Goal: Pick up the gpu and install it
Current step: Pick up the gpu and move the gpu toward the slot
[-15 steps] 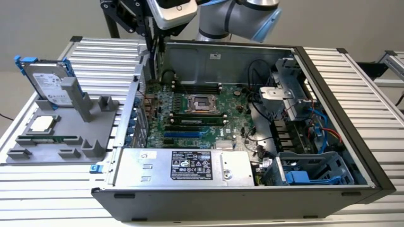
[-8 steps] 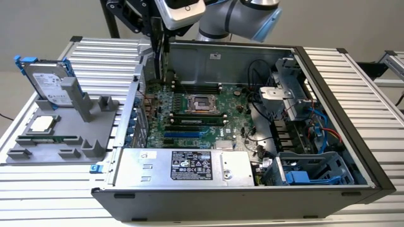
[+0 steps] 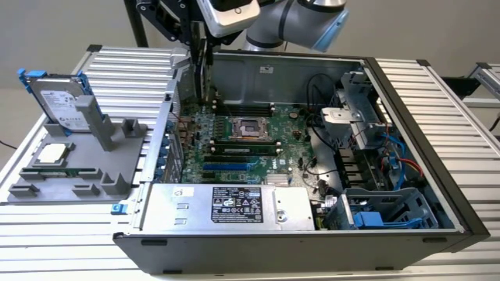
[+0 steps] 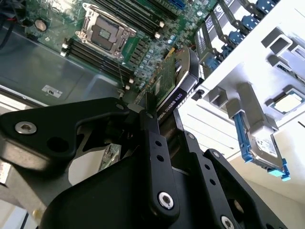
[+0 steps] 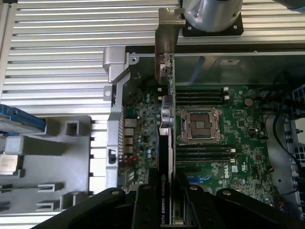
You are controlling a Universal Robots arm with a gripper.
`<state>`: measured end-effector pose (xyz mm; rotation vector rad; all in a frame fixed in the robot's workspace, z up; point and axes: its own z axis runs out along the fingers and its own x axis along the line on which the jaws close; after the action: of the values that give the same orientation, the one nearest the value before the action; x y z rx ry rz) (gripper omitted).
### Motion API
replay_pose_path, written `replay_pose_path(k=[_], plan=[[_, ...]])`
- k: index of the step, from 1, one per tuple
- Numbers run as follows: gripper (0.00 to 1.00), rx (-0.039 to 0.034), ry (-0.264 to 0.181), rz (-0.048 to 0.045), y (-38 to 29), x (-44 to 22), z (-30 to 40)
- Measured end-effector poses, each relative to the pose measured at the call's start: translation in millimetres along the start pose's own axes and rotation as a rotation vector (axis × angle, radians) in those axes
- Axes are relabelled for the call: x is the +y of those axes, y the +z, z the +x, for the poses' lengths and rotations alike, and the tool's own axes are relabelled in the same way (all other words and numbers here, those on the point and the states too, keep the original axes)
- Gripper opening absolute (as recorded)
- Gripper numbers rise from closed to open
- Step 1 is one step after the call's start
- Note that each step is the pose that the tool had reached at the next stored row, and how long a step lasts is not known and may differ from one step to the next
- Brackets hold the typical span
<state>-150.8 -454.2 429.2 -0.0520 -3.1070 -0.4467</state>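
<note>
While a slatted metal table point(image 3: 437, 93) carries the whole scene, the open computer case point(image 3: 312, 252) takes up most of it, lying on its side with the green motherboard point(image 3: 258, 146) facing up. A silver power supply point(image 3: 226, 208) sits along the case's near edge in the exterior view. On the exterior view's left, a grey fixture point(image 3: 78, 181) stands beside the case and holds a hard drive point(image 3: 62, 102) upright in a blue frame. The arm point(image 3: 305, 20) reaches down over the case's far corner on that same side. Its gripper point(image 5: 166, 191) is clamped on the gpu point(image 5: 164, 143), one black finger point(image 4: 152, 143) against each face. The card hangs edge-on over the motherboard, just beside the processor socket point(image 5: 199, 125), with its silver bracket point(image 5: 167, 28) toward the case's rear wall. Whether its lower edge touches the board cannot be told.
</note>
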Motion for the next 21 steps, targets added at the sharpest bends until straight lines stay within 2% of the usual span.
replay_pose_path(k=[10,21], plan=[[0.00,0.0000,0.000,0.0000,0.0,0.2,-2.8],[0.00,0.0000,0.000,0.0000,0.0,0.7,-20.5]])
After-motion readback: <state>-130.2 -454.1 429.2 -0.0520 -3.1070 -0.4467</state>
